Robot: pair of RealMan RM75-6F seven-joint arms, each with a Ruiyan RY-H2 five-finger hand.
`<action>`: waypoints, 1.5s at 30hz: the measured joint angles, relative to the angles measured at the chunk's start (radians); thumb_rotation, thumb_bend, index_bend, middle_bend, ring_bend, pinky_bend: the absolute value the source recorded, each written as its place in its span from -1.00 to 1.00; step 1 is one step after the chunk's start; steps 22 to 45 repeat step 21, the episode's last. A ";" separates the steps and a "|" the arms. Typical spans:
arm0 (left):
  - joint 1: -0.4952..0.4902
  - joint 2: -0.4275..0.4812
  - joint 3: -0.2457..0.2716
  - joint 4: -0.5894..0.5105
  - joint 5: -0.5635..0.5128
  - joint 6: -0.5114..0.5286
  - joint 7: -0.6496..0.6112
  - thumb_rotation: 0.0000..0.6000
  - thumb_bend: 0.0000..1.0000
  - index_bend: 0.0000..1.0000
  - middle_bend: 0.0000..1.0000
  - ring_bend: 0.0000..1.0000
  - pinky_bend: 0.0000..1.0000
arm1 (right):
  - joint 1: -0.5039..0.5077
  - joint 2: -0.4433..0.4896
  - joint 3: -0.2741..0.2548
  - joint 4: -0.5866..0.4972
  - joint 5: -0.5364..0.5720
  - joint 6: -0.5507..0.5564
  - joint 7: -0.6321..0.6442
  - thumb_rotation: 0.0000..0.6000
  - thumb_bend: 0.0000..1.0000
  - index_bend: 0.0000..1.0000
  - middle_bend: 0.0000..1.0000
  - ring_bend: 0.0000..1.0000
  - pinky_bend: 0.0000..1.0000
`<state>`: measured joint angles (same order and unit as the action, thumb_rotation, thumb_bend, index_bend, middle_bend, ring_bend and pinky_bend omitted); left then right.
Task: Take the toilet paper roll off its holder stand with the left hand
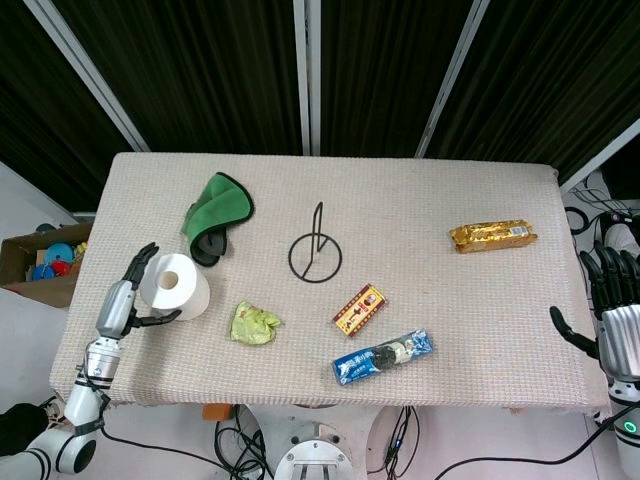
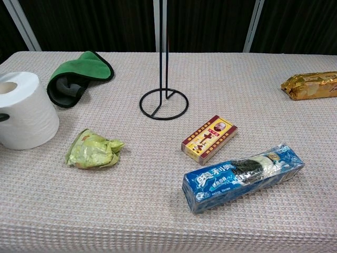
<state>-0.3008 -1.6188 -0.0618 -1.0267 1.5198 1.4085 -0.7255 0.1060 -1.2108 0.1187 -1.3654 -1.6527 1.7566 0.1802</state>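
The white toilet paper roll (image 1: 176, 287) (image 2: 25, 110) stands upright on the table near the middle of the left side, well away from its stand. My left hand (image 1: 122, 303) is beside the roll on its left. The fingers are spread, with one stretched up past the roll and the thumb lying along its front side. A dark fingertip (image 2: 3, 117) shows at the roll's left edge in the chest view. The black wire holder stand (image 1: 315, 255) (image 2: 164, 102) is bare at the table's middle. My right hand (image 1: 610, 300) hangs off the table's right edge, fingers apart, holding nothing.
A green cloth (image 1: 217, 208) (image 2: 78, 75) lies behind the roll. A crumpled green wrapper (image 1: 254, 325), a red and yellow box (image 1: 360, 308), a blue biscuit pack (image 1: 382, 357) and a gold packet (image 1: 492, 236) lie on the table. A cardboard box (image 1: 38, 262) sits on the floor at left.
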 measured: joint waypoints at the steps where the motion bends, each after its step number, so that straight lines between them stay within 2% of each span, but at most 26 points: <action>1: 0.005 0.005 0.002 -0.002 0.008 0.019 0.009 0.93 -0.93 -1.00 -1.00 -0.96 -0.62 | -0.005 0.002 -0.005 0.002 -0.001 0.001 -0.004 1.00 -0.56 -1.00 -1.00 -1.00 -1.00; 4: 0.021 0.028 0.011 -0.010 0.037 0.074 0.072 0.59 -0.94 -0.99 -0.99 -0.96 -0.62 | -0.026 0.006 -0.020 0.012 0.003 0.003 -0.032 1.00 -0.56 -1.00 -1.00 -1.00 -1.00; 6: 0.034 0.050 0.023 -0.018 0.058 0.105 0.145 0.58 -0.94 -0.90 -0.97 -0.96 -0.62 | -0.048 0.006 -0.035 0.021 0.018 -0.002 -0.062 1.00 -0.56 -1.00 -1.00 -1.00 -1.00; 9: 0.065 0.101 0.051 -0.048 0.085 0.142 0.322 0.55 -0.98 -0.80 -0.95 -0.96 -0.62 | -0.086 0.002 -0.065 0.042 0.064 -0.037 -0.093 1.00 -0.57 -1.00 -1.00 -1.00 -1.00; 13: 0.137 0.196 0.102 -0.138 0.100 0.183 0.610 0.46 -1.00 -0.81 -0.95 -0.96 -0.62 | -0.118 -0.019 -0.094 0.110 0.124 -0.114 -0.080 1.00 -0.56 -1.00 -1.00 -1.00 -1.00; 17: 0.233 0.269 0.144 -0.206 0.095 0.220 0.769 0.46 -1.00 -0.83 -0.95 -0.96 -0.62 | -0.128 -0.048 -0.109 0.181 0.146 -0.170 -0.049 1.00 -0.56 -1.00 -1.00 -1.00 -1.00; 21: 0.285 0.284 0.163 -0.207 0.087 0.252 0.774 0.45 -1.00 -0.83 -0.95 -0.96 -0.62 | -0.126 -0.067 -0.115 0.204 0.152 -0.203 -0.042 1.00 -0.56 -1.00 -1.00 -1.00 -1.00; 45: 0.285 0.284 0.163 -0.207 0.087 0.252 0.774 0.45 -1.00 -0.83 -0.95 -0.96 -0.62 | -0.126 -0.067 -0.115 0.204 0.152 -0.203 -0.042 1.00 -0.56 -1.00 -1.00 -1.00 -1.00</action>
